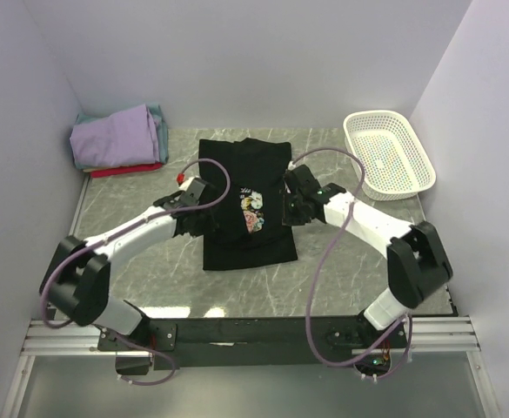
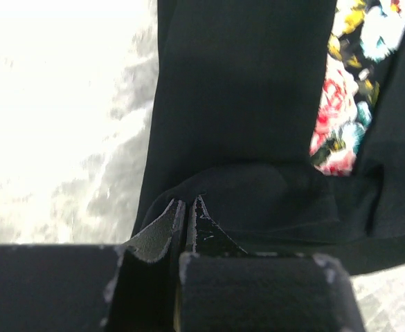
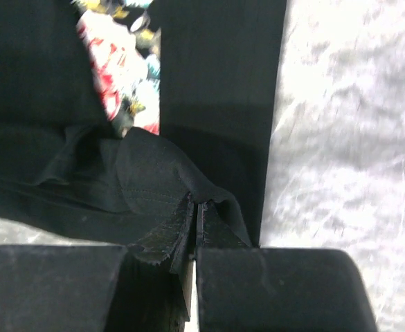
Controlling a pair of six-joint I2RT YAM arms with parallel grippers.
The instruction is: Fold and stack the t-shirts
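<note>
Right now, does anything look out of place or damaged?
Nothing stands out. The black shirt is mid-fold, partly lifted, both arms' jaws shut on its side edges; the stack and the basket sit at the far corners.

On black t-shirt, lettering above rose print unreadable; teal shirt, red shirt mostly hidden beneath lavender shirt.
</note>
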